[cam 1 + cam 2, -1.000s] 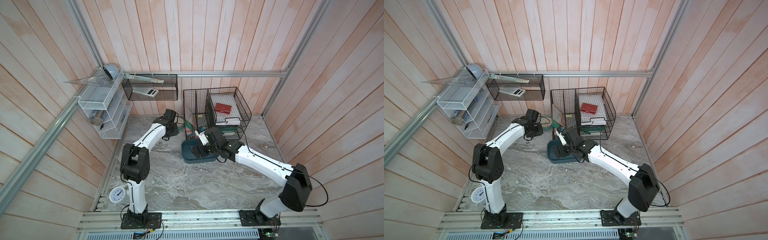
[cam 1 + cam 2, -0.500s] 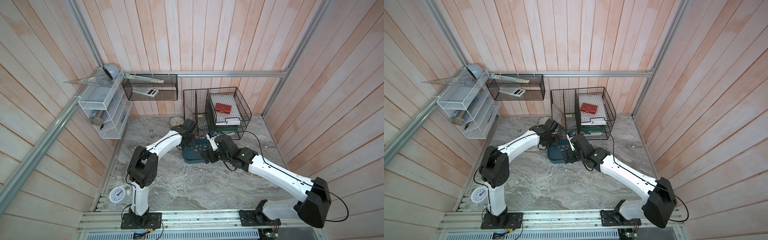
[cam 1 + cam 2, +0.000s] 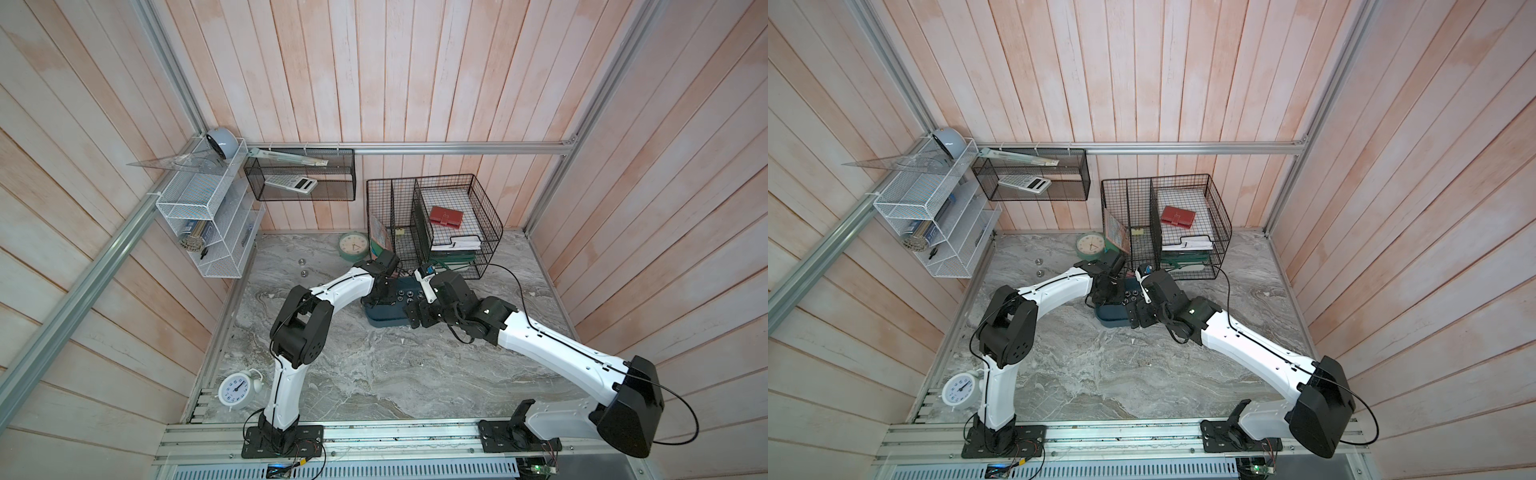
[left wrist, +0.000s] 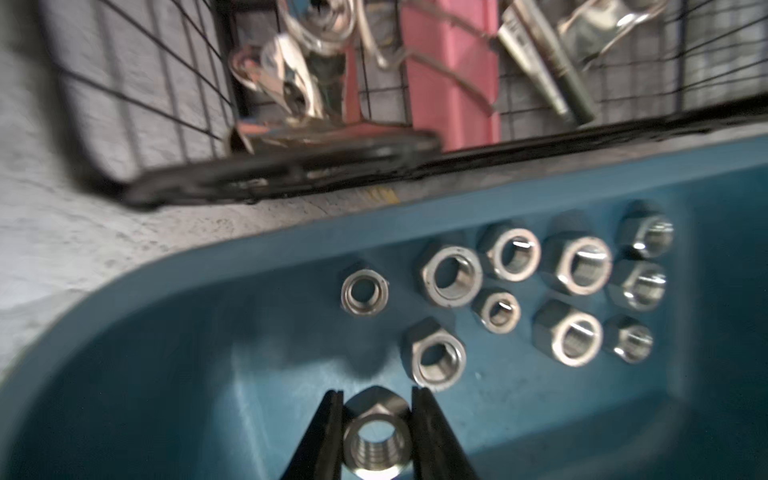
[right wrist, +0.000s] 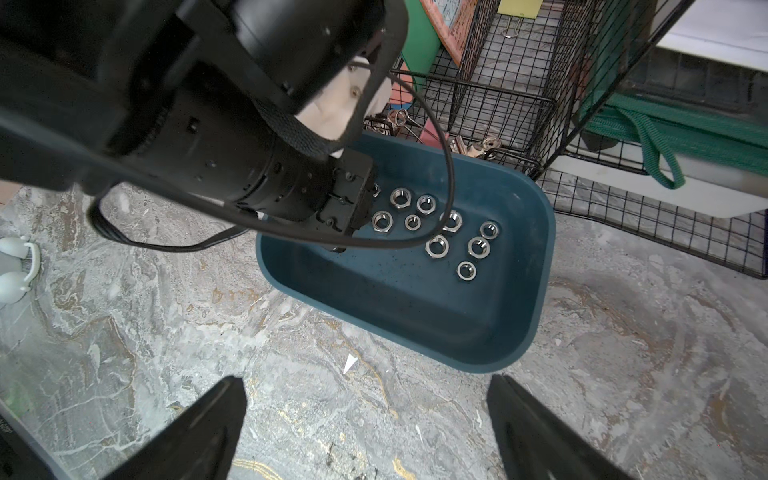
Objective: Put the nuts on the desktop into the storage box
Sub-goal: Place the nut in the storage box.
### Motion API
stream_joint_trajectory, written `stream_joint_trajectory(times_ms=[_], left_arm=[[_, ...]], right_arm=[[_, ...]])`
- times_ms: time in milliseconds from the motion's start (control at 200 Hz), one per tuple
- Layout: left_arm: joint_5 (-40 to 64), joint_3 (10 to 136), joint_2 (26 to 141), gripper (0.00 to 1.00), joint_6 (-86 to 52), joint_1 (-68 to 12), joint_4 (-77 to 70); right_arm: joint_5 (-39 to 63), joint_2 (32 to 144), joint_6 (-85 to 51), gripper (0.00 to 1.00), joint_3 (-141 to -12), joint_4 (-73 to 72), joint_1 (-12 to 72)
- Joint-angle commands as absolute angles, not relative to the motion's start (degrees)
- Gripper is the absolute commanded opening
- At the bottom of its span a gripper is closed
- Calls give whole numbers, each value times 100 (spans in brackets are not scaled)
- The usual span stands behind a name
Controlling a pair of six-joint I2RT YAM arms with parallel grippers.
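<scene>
Ten loose nuts [image 4: 452, 276] lie flat on the floor of the storage box [image 4: 166, 332], gathered toward one end in a close cluster, several touching their neighbours, each with its hole facing up. The left gripper [image 4: 376, 392] reaches down into the box on the emptier side of that cluster. Its jaws are drawn almost together and pinch the held nut [image 4: 376, 440] between them, with the threaded bore turned toward the wrist camera. This nut seems to hang just above the box floor, though the blurred wrist view does not settle whether it touches. The right gripper [image 5: 365, 380] is spread wide and holds nothing. It hovers over bare desktop [image 5: 291, 415] just beside the box's long wall, on the side away from the wire organiser [image 5: 498, 104], with its fingers [image 5: 199, 432] apart from the box. The box sits on the desktop with its other long wall close against the foot of the organiser, where a few metal binder clips [image 4: 286, 79] lie behind the mesh. In both top views two stray nuts [image 3: 301, 261] rest on the desktop well apart from the box, toward the robot's left, near the round green clock [image 3: 353, 246] by the back wall
</scene>
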State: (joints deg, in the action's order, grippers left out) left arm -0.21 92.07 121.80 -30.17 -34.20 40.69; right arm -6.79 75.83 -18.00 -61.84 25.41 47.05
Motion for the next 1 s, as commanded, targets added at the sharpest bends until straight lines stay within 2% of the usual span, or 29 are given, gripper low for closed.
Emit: stream_joint_trajectory(times_ms=[0,280,355,440,990], left_arm=[[11,9304,12348,21,-2947,-3424,3981],[-92,9294,12376,24,-2892,-3427,4028],[-92,9308,12362,31,-2883,-3428,4065],[-129,9339,12349,43,-2890,-3425,4130],[-268,9685,11801,45,-2848,-3419,4630]], right_arm=[[-767,7567,-1844,98,-6196,2630,4721],[-747,7680,-1799,98,-6274,2624,4715],[-730,7724,-1784,98,-6309,2616,4720],[-723,7748,-1766,98,-6323,2612,4720],[-737,7796,-1731,98,-6381,2603,4720]])
